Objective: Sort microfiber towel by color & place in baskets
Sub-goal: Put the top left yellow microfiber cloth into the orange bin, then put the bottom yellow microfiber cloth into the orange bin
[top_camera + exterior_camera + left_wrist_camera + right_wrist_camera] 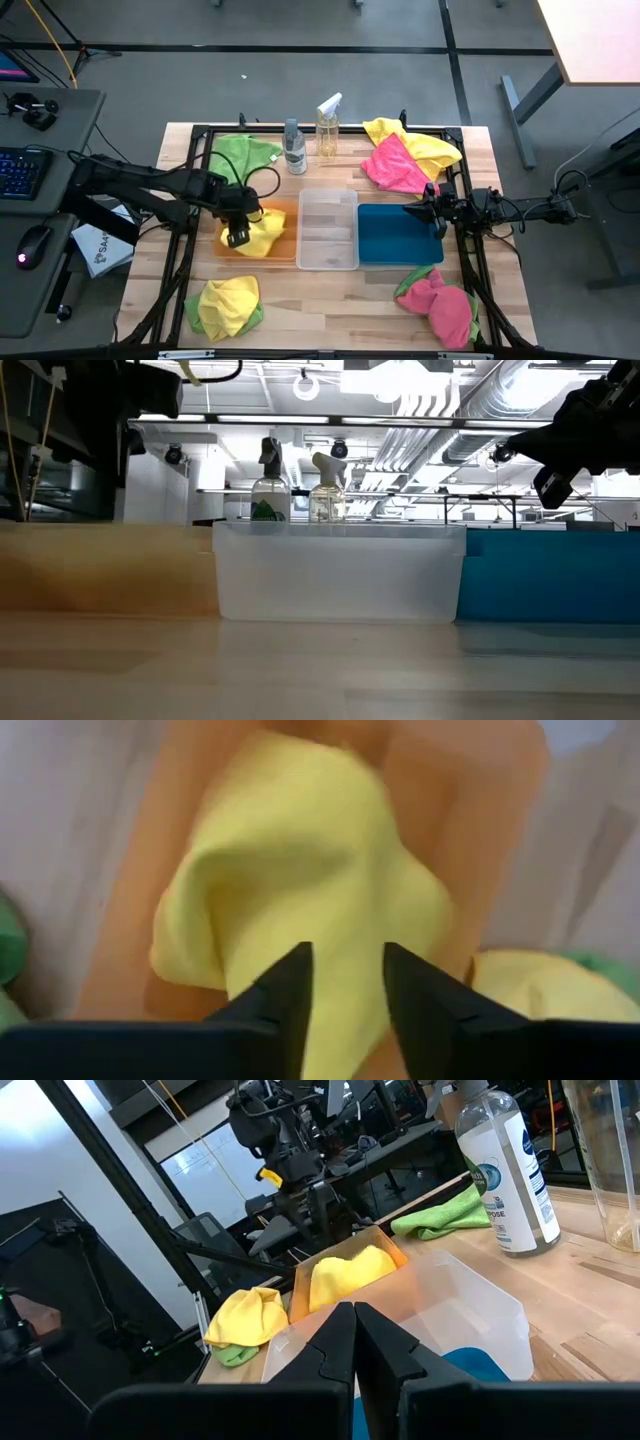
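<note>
Three bins stand side by side at mid-table: orange (288, 212), clear (328, 228), teal (392, 236). A yellow towel (262, 232) lies bunched in the orange bin. My left gripper (238, 236) sits over it and is opening. My right gripper (412, 212) hovers shut over the teal bin's far right part and touches nothing. Other towels lie on the table: green (246, 153) at far left, yellow (428, 145) and pink (396, 165) at far right, yellow on green (228, 305) at near left, and pink on green (440, 302) at near right. My left gripper has a raised fold of the yellow towel (345, 985) loose between its two parted fingers (290, 982), coming from above and pointing down. The rest of the towel (300, 860) lies heaped in the orange bin (470, 830) below the fingers, slack.
Two spray bottles (294, 148) (328, 125) stand behind the clear bin near the far edge. A dark frame runs around the table edges. Bare wood lies along the near edge between the two near towel piles. A keyboard and mouse sit on a side desk to the left.
</note>
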### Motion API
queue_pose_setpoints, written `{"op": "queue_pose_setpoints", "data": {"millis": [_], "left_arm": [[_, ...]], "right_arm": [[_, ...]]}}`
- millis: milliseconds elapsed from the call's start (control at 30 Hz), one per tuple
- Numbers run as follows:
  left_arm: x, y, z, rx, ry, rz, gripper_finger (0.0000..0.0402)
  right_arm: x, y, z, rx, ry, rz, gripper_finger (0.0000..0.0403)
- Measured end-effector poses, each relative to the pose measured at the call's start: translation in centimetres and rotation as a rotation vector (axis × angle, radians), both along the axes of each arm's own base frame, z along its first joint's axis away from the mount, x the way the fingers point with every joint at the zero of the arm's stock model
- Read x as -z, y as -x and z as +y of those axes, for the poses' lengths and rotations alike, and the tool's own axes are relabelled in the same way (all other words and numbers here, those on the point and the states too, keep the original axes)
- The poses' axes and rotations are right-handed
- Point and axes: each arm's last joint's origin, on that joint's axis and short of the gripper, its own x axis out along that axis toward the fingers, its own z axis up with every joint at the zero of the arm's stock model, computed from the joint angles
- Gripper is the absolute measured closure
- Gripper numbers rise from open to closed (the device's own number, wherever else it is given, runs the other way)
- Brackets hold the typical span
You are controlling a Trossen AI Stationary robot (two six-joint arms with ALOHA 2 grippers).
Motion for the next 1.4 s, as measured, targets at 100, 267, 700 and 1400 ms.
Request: {"op": "queue_pose_setpoints", "data": {"millis": [100,267,700,1400], "left_arm": [[-0.8,-0.2,0.0,0.089,-0.015,-0.022,0.0235],[-3.3,-0.2,-0.5,0.14,0.088,-0.061,0.0189],[-2.0,3.0,-12.6,0.513,0.064,-0.007,0.0181],[5.0,2.6,-19.8,0.655,-0.023,0.188,0.0181]], "right_arm": [[0.0,0.0,0.0,0.0,0.0,0.0,0.0402],[0.0,0.0,0.0,0.0,0.0,0.0,0.0402],[0.0,0.0,0.0,0.0,0.0,0.0,0.0402],[0.0,0.0,0.0,0.0,0.0,-0.001,0.0402]]}}
